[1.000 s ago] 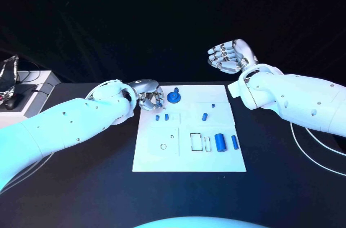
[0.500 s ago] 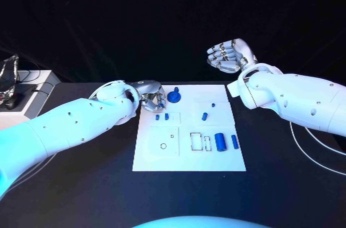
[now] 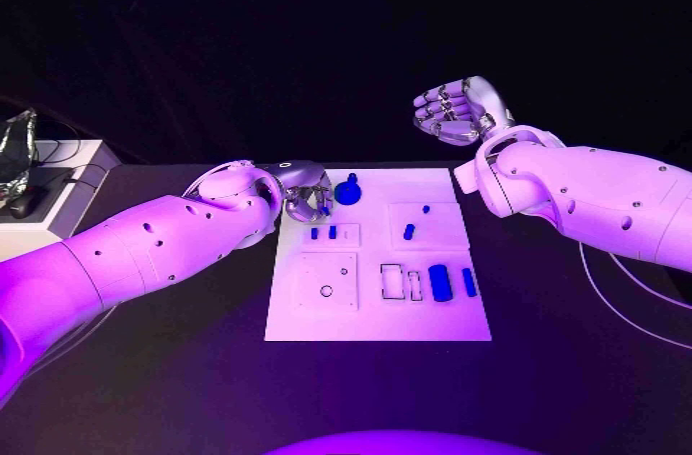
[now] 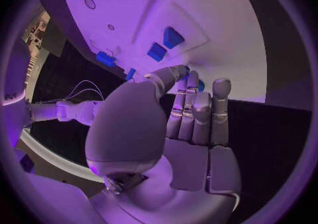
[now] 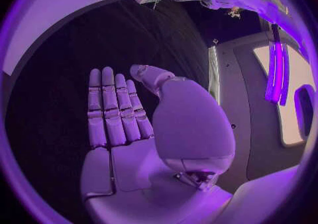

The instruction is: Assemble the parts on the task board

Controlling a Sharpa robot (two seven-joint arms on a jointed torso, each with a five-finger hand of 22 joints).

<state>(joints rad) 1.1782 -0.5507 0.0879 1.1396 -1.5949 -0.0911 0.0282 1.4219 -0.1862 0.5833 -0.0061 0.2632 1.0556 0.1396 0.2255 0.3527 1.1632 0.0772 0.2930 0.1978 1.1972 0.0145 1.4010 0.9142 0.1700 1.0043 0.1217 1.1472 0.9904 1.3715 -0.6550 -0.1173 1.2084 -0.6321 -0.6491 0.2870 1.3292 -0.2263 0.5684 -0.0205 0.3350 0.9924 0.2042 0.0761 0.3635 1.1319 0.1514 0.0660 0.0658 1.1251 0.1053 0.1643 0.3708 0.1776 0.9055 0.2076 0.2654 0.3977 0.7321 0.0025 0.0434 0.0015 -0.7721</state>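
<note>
A: Board?
B: White task board point(image 3: 378, 320) lay mid-table on the black table point(image 3: 173, 375). Small blue parts on it: a round knobbed part point(image 3: 348, 192) at the far edge, two small parts point(image 3: 323, 233) side by side nearer, one short part point(image 3: 410, 232) to their right, and a fat cylinder point(image 3: 438, 282) beside a thin pin point(image 3: 469, 281) in the near-right area.
A: Left hand?
B: Left hand point(image 3: 302, 197) sat at the board's far-left corner, just beside the knobbed part. Fingers point(image 4: 199, 110) curled and together, thumb across, a small blue part held.
A: Right?
B: Right hand point(image 3: 457, 111) was raised, well apart from the board. Fingers point(image 5: 113, 108) extended side by side, palm empty.
</note>
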